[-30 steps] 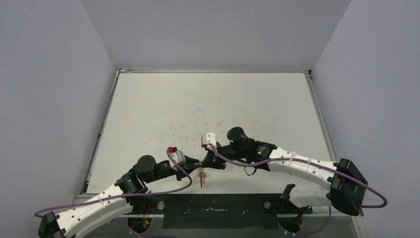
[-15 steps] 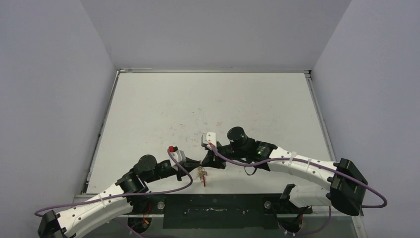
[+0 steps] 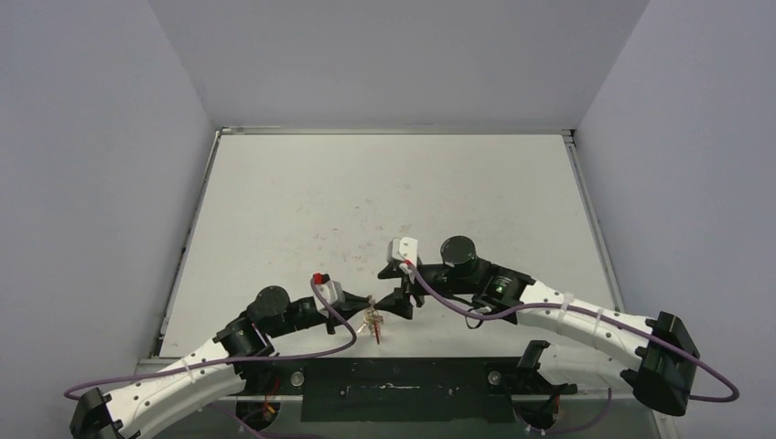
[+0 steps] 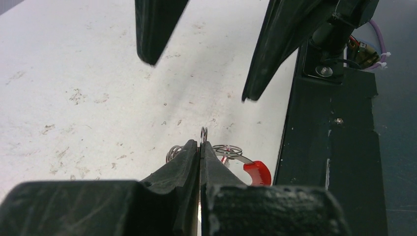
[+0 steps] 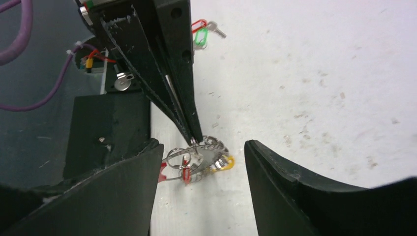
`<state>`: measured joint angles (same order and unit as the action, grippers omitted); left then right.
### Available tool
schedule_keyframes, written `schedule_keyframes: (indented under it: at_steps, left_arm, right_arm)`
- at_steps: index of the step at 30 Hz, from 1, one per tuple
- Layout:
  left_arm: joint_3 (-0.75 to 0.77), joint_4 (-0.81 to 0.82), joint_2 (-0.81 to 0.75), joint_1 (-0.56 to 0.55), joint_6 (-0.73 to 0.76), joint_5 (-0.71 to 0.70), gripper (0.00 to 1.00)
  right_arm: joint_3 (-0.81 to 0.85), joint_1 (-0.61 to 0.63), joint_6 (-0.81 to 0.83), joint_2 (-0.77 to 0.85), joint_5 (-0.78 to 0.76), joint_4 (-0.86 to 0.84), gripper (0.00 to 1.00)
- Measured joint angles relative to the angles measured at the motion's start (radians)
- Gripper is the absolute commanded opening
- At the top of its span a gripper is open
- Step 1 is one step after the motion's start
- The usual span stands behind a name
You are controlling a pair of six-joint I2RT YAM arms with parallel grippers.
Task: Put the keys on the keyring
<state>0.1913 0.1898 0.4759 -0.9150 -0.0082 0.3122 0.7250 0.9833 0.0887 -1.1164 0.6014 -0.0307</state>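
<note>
The left gripper [image 4: 200, 147] is squeezed tight on the thin wire of the keyring [image 4: 203, 133]. Only a little bit of the ring pokes up between its two black fingers. The keyring is close to the near edge of the table [image 3: 384, 183], about halfway along that edge and right next to the black strip [image 4: 334, 147] there. A red plastic piece [image 4: 258, 172] on the ring curls out on the side by the black strip. Small keys [image 5: 196, 158] are bunched up with the ring, with a yellow tag [image 5: 226, 163] and a red tag [image 5: 186, 175] among the silver loops. I cannot tell if the keys are on the ring or just tangled with it. I also cannot tell if the bunch touches the table or hangs just over it. The right gripper [image 5: 202, 147] has its fingers spread apart and holds nothing. One finger sits on each side of the bunch, and neither one touches it. The two grippers point at each other, tip to tip. One loose key [image 5: 215, 28] lies flat on the table beside the left arm, away from the bunch. It has a green tag [image 5: 200, 38] with a red one next to it.
</note>
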Motion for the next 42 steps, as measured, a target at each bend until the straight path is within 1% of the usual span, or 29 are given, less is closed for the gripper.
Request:
schedule_keyframes:
  at_steps: [2, 4, 9, 13, 16, 19, 20, 22, 25, 30, 32, 36, 39, 42]
  left_arm:
    - [0.000, -0.005, -0.007, -0.001, 0.024, 0.004, 0.00]
    - [0.000, -0.008, -0.014, -0.002, 0.056, 0.012, 0.00]
    - [-0.002, -0.015, -0.042, -0.013, 0.161, 0.042, 0.00]
    - [-0.002, -0.023, -0.073, -0.026, 0.253, 0.060, 0.00]
    - [-0.002, -0.043, -0.091, -0.029, 0.269, 0.055, 0.00]
    - [0.009, -0.087, -0.108, -0.032, 0.242, 0.011, 0.00]
    - [0.016, -0.101, -0.111, -0.032, 0.229, -0.005, 0.00]
    - [0.053, -0.158, -0.116, -0.032, 0.195, -0.058, 0.00]
    - [0.152, -0.274, -0.118, -0.032, 0.153, -0.146, 0.00]
    - [0.401, -0.510, -0.123, -0.032, 0.107, -0.346, 0.00]
    - [0.503, -0.607, -0.133, -0.032, 0.098, -0.443, 0.00]
    - [0.624, -0.747, -0.159, -0.032, 0.096, -0.592, 0.00]
    - [0.700, -0.840, -0.188, -0.032, 0.096, -0.705, 0.00]
    - [0.763, -0.910, -0.200, -0.032, 0.094, -0.787, 0.00]
  right_arm:
    - [-0.017, -0.001, -0.003, 0.056, -0.039, -0.018, 0.76]
    - [-0.037, -0.005, -0.005, 0.107, -0.076, -0.037, 0.78]
    - [-0.088, -0.022, -0.002, 0.203, -0.125, -0.061, 0.79]
    - [-0.100, -0.027, 0.006, 0.203, -0.125, -0.065, 0.79]
    - [-0.101, -0.028, -0.003, 0.185, -0.135, -0.072, 0.80]
    - [-0.101, -0.031, -0.042, 0.163, -0.182, -0.095, 0.96]
    - [-0.101, -0.035, -0.063, 0.158, -0.207, -0.100, 0.99]
    - [-0.101, -0.049, -0.108, 0.147, -0.262, -0.114, 1.00]
    - [-0.093, -0.082, -0.184, 0.120, -0.332, -0.127, 1.00]
    - [-0.014, -0.175, -0.348, 0.004, -0.422, -0.103, 1.00]
    - [0.034, -0.199, -0.393, -0.066, -0.442, -0.085, 0.95]
    - [0.086, -0.195, -0.447, -0.212, -0.433, -0.082, 0.87]
    - [0.130, -0.150, -0.468, -0.356, -0.411, -0.080, 0.80]
    - [0.206, -0.072, -0.463, -0.514, -0.383, -0.084, 0.69]
